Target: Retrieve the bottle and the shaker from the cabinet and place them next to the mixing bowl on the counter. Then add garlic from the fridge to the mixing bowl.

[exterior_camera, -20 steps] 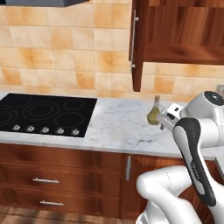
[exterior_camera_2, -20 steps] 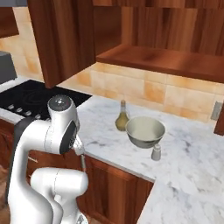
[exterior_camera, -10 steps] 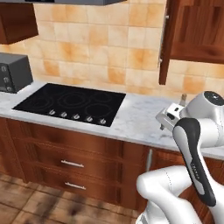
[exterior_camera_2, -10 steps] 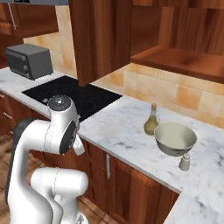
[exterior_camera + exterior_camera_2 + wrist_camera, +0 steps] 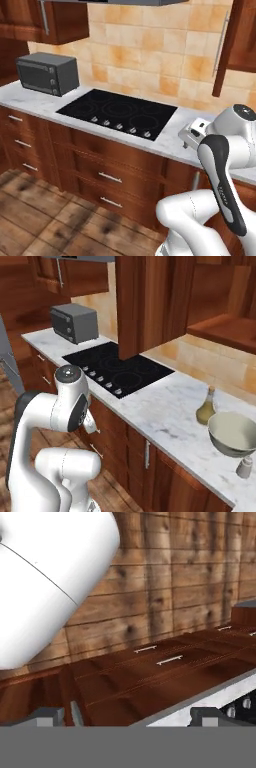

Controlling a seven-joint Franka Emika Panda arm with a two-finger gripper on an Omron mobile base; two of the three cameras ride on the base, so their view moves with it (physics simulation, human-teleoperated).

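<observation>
On the counter: microwave far left, stovetop mid, then bottle, bowl, shaker clustered right. Gripper spread wide, empty, tucked low facing drawers, well apart from them.

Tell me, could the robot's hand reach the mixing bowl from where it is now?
Probably not yet: the hand is tucked low facing the drawers, while the mixing bowl sits far along the counter.
</observation>
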